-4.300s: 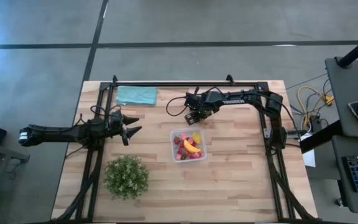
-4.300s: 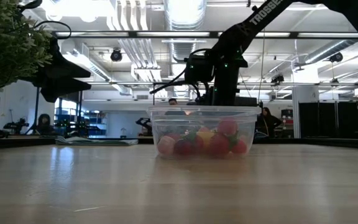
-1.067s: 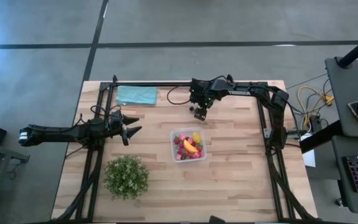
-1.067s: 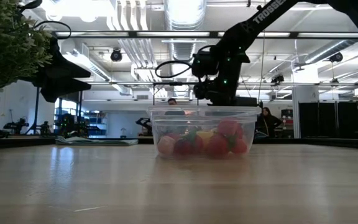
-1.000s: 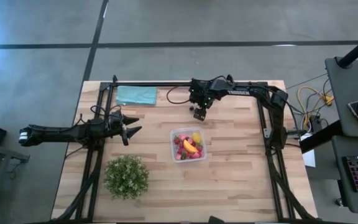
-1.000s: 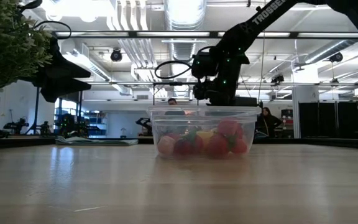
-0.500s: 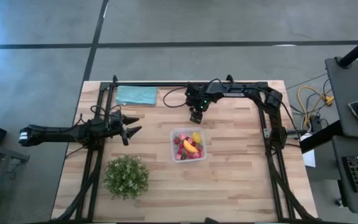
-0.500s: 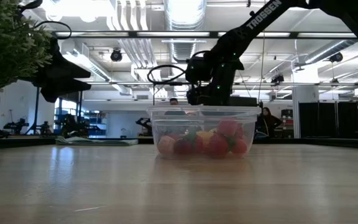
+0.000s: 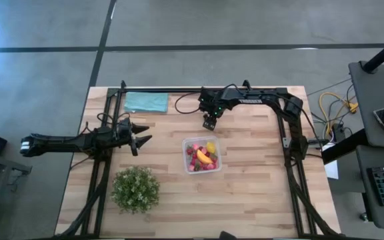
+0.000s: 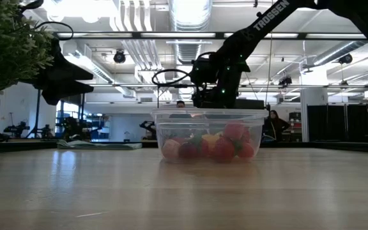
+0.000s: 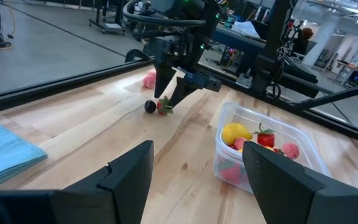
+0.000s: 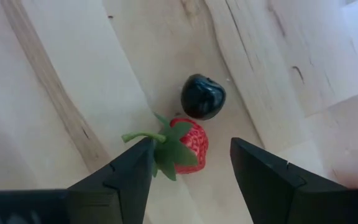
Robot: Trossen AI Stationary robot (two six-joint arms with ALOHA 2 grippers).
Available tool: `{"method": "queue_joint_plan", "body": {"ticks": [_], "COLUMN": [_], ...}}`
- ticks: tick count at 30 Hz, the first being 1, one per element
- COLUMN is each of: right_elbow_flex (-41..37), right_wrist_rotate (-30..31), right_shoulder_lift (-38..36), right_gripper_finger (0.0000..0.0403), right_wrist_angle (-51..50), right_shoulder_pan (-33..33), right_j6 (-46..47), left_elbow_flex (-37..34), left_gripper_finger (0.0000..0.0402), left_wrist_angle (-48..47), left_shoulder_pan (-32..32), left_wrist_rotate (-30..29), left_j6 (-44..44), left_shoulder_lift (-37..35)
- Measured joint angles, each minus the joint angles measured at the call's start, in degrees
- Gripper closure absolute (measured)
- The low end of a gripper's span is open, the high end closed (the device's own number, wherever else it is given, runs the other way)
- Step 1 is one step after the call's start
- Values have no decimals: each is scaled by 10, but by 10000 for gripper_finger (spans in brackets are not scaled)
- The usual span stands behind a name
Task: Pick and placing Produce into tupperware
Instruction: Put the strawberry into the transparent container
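Observation:
The clear tupperware (image 9: 202, 155) stands mid-table, holding a yellow banana (image 9: 205, 157), a lemon (image 11: 235, 132) and several red and pink fruits. A red strawberry (image 12: 188, 144) with green leaves lies on the wood beside a dark berry (image 12: 203, 96). My right gripper (image 12: 191, 180) hangs open above the strawberry, fingers pointing down, one on each side of it, without touching it; it also shows in the left wrist view (image 11: 169, 93). My left gripper (image 9: 139, 139) waits open and empty at the table's left.
A pink fruit (image 11: 149, 79) lies on the wood beyond the strawberry, toward the far edge. A teal folded cloth (image 9: 146, 102) lies at the far left. A bushy green plant (image 9: 135, 189) stands near left. Black frame rails (image 9: 199, 91) run along the table's far edge and sides.
My right gripper has gone a little toward the table's far edge, staying open, and now stands over the strawberry and the dark berry. The fruits and the tupperware have kept their places.

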Motion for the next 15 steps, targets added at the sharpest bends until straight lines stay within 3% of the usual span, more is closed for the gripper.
{"method": "queue_joint_plan", "body": {"ticks": [15], "right_elbow_flex": [0], "right_wrist_rotate": [3], "right_shoulder_lift": [30], "right_gripper_finger": [196], "right_wrist_angle": [-1], "right_shoulder_pan": [3], "right_j6": [84], "left_elbow_flex": [0], "left_gripper_finger": [169], "left_wrist_angle": [0], "left_shoulder_pan": [0], "left_wrist_rotate": [0], "left_j6": [0], "left_shoulder_lift": [0]}}
